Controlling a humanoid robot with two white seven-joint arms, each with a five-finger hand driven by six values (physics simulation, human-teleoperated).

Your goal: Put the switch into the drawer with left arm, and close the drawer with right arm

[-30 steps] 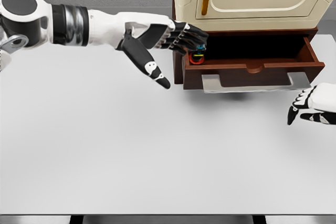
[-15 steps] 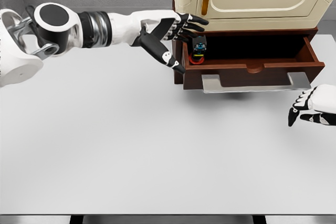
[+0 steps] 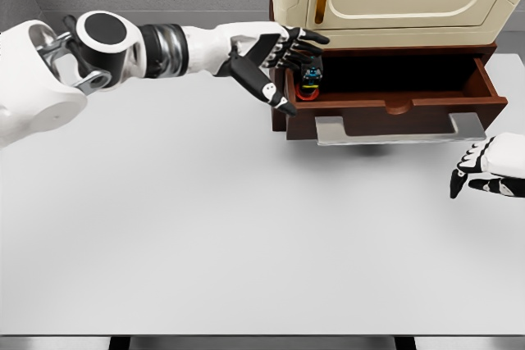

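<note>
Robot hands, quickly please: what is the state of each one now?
Left robot hand: open, holding nothing, beside the switch in the drawer.
Right robot hand: curled, holding nothing.

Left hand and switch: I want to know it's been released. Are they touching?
Cannot tell. In the head view the spread fingers of the left hand overlap the switch in the drawer; no gap shows.

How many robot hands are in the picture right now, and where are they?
2. The left hand is at the left end of the open drawer, fingers spread just above the switch. The right hand rests at the right edge, over the table.
</note>
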